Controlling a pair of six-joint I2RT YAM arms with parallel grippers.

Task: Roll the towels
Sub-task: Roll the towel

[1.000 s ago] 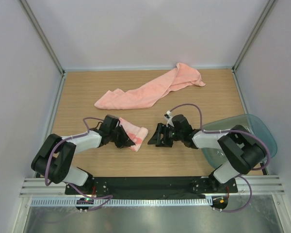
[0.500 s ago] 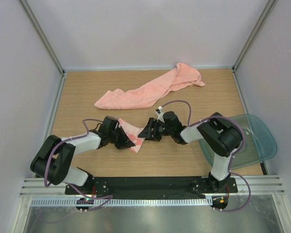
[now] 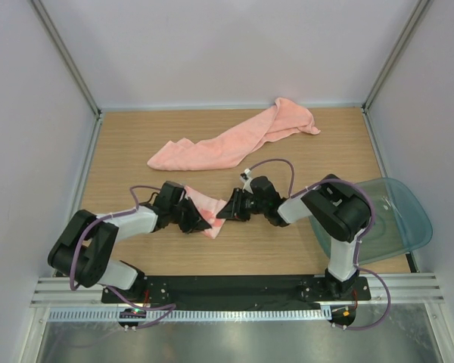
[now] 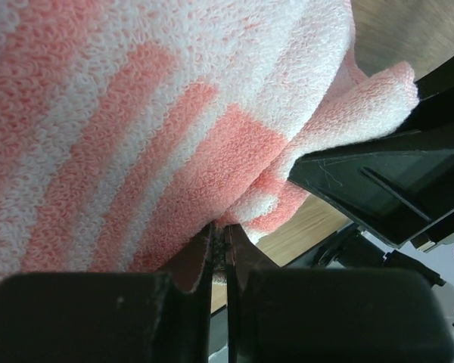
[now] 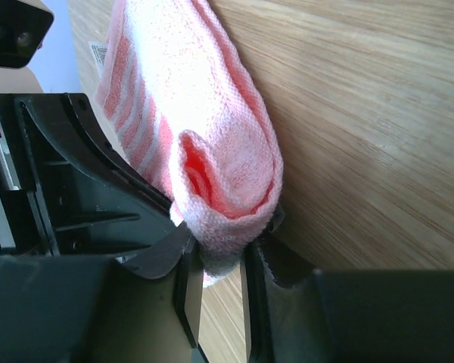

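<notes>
The right gripper (image 5: 218,261) had its fingers pinched on the folded corner of the striped towel (image 5: 212,136). Close beside it was the left gripper (image 4: 219,246), which was clamped on the same towel. The long towel (image 3: 234,140) lay well beyond both, slanting crosswise.

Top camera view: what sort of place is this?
Probably a robotics test booth: a bare wooden tabletop boxed in by plain white wall panels, two black-and-white mechanical arms bolted to a black metal base rail, and a long salmon-pink terry towel laid out as practice material.
</notes>
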